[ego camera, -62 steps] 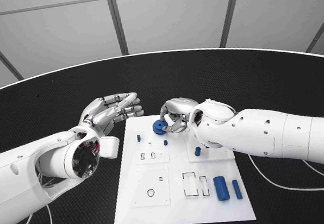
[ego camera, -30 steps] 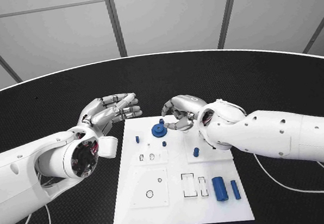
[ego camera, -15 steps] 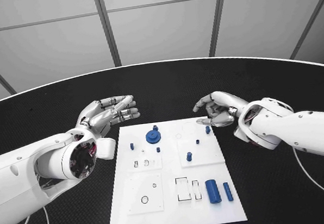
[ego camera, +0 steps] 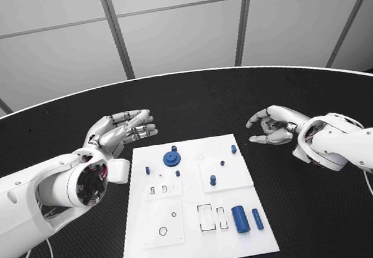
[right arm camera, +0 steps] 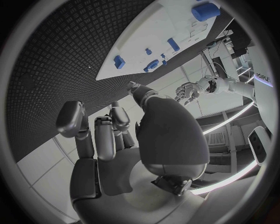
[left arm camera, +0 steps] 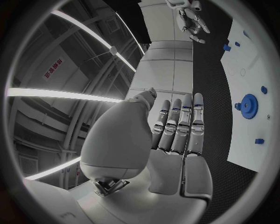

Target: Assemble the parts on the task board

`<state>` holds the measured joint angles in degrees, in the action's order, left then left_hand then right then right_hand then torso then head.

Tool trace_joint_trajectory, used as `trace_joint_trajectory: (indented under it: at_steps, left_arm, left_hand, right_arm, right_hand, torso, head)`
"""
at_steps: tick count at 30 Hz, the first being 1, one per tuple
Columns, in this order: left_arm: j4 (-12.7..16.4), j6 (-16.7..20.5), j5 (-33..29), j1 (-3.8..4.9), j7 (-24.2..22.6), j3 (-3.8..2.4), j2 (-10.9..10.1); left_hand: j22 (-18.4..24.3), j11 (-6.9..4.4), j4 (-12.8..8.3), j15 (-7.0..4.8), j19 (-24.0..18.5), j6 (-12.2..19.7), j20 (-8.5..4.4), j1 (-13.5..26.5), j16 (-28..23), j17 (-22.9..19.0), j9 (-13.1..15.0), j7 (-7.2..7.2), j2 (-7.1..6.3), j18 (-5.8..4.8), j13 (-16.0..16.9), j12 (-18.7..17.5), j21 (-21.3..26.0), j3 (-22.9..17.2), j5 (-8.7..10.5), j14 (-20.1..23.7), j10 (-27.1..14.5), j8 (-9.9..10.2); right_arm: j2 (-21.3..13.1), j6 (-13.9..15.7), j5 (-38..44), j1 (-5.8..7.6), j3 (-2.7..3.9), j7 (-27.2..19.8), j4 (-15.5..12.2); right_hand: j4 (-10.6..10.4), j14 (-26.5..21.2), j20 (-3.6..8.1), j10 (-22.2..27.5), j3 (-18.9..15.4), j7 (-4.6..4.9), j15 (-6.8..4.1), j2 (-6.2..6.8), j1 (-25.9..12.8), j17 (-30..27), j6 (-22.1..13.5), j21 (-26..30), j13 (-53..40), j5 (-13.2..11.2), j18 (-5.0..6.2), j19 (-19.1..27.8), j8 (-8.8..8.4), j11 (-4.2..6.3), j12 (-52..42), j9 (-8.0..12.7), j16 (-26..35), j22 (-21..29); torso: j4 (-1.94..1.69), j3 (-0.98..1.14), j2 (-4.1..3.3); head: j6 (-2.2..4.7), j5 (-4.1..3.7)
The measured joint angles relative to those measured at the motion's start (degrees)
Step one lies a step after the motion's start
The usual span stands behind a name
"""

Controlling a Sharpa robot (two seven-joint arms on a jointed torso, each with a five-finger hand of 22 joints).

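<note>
Task board point(ego camera: 199, 241): we note the white plate flat in the middle of the black worktop point(ego camera: 343, 224), between the two hands, presumably so either can reach it.
Blue gear point(ego camera: 170, 160): seated on the far left part of the board with a small blue peg point(ego camera: 174, 148) just beyond it; we judge this part placed.
Loose parts: a thick blue cylinder point(ego camera: 240, 218) and a thinner blue rod point(ego camera: 256, 218) lie side by side at the near right, beside two open rectangular slots point(ego camera: 212, 217); we take these as waiting.
Left hand point(ego camera: 120, 131): raised beside the board's far left corner, fingers point(left arm camera: 181, 126) straight and close together, holding nothing.
Right hand point(ego camera: 275, 126): off the board's far right edge, fingers loosely curled and apart, nothing in them; the gear is well apart from it.
Judgement: we read the left hand as parked clear to leave the board in view, the right as still moving; next pick likely the small blue peg at the board's far right corner.
</note>
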<state>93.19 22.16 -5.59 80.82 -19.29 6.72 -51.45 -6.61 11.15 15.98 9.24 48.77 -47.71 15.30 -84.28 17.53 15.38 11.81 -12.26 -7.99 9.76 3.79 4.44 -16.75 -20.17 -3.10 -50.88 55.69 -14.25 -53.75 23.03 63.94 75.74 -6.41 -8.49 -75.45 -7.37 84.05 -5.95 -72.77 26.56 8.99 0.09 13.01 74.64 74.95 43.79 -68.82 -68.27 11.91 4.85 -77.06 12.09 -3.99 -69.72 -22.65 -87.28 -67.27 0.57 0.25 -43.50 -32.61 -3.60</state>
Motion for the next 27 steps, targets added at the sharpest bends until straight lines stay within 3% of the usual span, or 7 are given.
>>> trace_joint_trajectory:
  at_steps: [18,20,27]
  left_arm:
    - [0.40,0.01,0.00,0.01,-0.12,0.00,-0.05]
    - [0.43,0.02,0.00,0.01,-0.12,0.00,-0.08]
    - [0.70,0.05,0.00,0.01,-0.13,-0.01,-0.46]
  left_hand:
    - [0.03,0.00,0.00,0.00,0.00,0.00,0.00,0.00,0.00,0.05,0.01,0.00,0.00,0.00,0.00,0.00,0.00,0.00,0.00,0.00,0.00,0.00]
    - [0.05,0.00,0.00,0.00,0.00,0.00,0.00,0.00,0.00,0.06,0.01,0.00,0.00,0.00,0.00,0.00,0.00,0.00,0.00,0.00,0.00,0.00]
    - [0.04,0.00,0.00,0.00,0.00,0.00,0.00,0.00,0.00,0.06,0.01,0.00,0.00,0.00,0.00,0.00,0.00,0.00,0.00,0.00,0.00,0.00]
  right_arm:
    - [4.77,-1.31,-0.02,-1.50,-0.23,1.32,4.14]
    - [5.24,-1.18,-0.02,-1.75,-0.23,1.42,4.39]
    - [6.26,-0.09,-0.01,-3.49,-0.20,1.28,4.88]
  right_hand:
    - [0.16,0.00,0.22,-0.74,-0.15,0.00,0.00,0.15,0.31,-0.01,0.00,-0.73,-1.34,0.52,0.02,-0.23,0.00,-0.11,-1.03,-0.09,0.00,-1.31]
    - [0.16,0.00,0.17,-0.95,-0.15,-0.31,0.00,-0.18,0.64,-0.02,0.32,-0.73,-1.50,0.64,0.02,-0.59,0.00,0.10,-1.33,-0.17,0.00,-1.37]
    - [0.67,0.00,0.23,-1.35,0.17,-0.09,0.00,-0.54,0.99,-0.02,1.36,-1.06,-1.98,0.85,0.02,-0.65,0.00,0.10,-1.68,-0.34,-0.28,-1.82]
  torso:
    - [-0.23,-0.05,-0.20]
    - [-0.24,-0.02,-0.21]
    - [-0.25,0.17,-0.28]
  head:
    - [-0.43,-0.27]
    - [-0.44,-0.27]
    - [-0.59,0.10]
